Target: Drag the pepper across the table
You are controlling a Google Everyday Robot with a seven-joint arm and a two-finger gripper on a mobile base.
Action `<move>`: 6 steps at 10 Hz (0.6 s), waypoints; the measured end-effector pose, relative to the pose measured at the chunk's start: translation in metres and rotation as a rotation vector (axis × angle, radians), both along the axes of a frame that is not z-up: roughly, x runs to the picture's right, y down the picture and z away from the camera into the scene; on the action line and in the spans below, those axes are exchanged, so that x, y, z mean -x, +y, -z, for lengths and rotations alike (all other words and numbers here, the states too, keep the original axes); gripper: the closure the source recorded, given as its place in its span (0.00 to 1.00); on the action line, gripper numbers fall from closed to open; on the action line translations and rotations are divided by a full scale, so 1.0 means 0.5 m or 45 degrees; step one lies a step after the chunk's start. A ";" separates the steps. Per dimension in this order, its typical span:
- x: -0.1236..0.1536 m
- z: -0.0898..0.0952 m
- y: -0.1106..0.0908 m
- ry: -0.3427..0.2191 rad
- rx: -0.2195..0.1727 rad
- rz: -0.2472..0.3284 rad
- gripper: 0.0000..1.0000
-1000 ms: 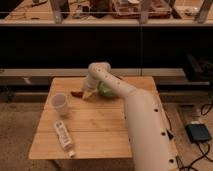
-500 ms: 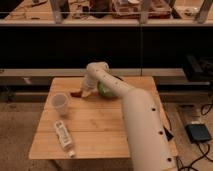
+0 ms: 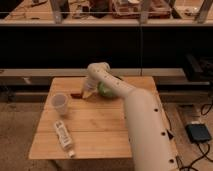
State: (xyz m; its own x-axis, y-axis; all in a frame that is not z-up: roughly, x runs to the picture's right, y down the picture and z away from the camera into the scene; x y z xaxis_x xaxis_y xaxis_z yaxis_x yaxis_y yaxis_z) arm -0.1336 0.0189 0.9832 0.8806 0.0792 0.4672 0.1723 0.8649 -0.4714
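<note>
The green pepper lies on the far middle of the wooden table, partly hidden behind my white arm. My gripper points down at the tabletop just left of the pepper, close to it. I cannot tell whether it touches the pepper. A small dark red object is held in the gripper's fingers.
A white paper cup stands upright at the left of the table. A white bottle lies on its side near the front left edge. My arm covers the table's right side. Dark shelving stands behind the table. A black box lies on the floor at the right.
The wrist has shifted only slightly. The pepper, cup and bottle stay where they were.
</note>
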 end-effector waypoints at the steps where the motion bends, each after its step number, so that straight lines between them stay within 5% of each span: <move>1: -0.011 0.003 0.006 0.000 0.002 -0.002 0.80; 6: -0.072 0.026 0.033 0.040 0.003 -0.024 0.80</move>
State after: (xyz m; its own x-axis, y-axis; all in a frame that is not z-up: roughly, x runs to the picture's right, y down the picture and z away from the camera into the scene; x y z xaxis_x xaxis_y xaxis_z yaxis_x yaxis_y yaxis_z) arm -0.0974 0.0353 0.9702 0.8930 0.0970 0.4394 0.1411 0.8669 -0.4781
